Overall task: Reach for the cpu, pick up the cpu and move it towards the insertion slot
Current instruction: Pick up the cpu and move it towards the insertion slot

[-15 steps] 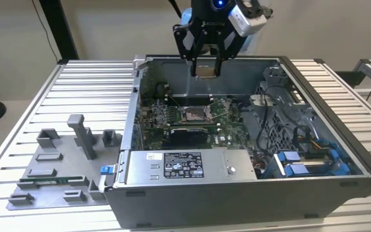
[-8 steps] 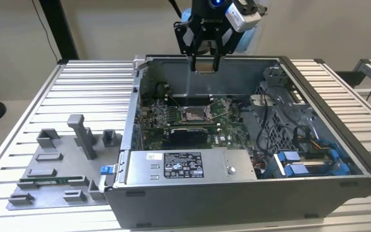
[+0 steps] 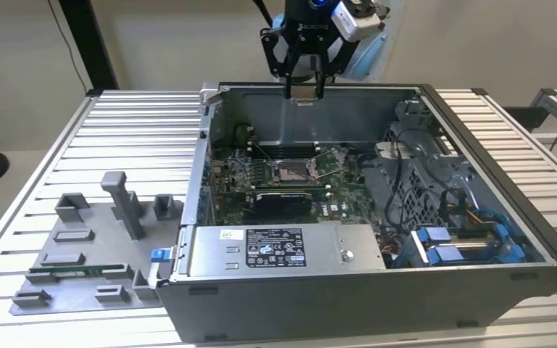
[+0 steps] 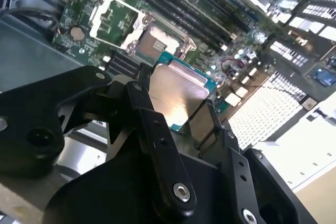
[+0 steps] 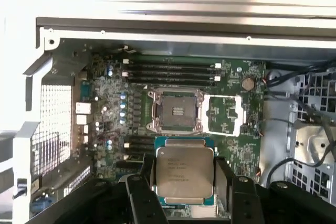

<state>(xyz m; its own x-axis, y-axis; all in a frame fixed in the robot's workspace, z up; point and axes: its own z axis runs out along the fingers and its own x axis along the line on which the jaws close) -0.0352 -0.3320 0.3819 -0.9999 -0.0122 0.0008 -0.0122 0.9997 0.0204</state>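
Observation:
My gripper [image 3: 304,93] hangs above the back wall of the open computer case, shut on the cpu [image 3: 304,96]. In both wrist views the cpu [image 5: 185,174] [image 4: 176,94] shows as a silvery square chip with a thin green rim, clamped by its edges between the black fingers [image 5: 140,192]. The insertion slot [image 3: 291,172] [image 5: 175,110] [image 4: 156,41] is a silver-framed socket with a dark centre on the green motherboard. Its metal cover plate [image 5: 224,115] is swung open beside it. The chip is held well above the board, short of the slot.
A silver power supply box [image 3: 278,249] fills the case front, with cables and blue connectors [image 3: 452,243] on the exterior view's right. A grey fixture plate [image 3: 85,261] with upright posts and a green memory stick [image 3: 66,272] lies on the slatted table at the exterior view's left.

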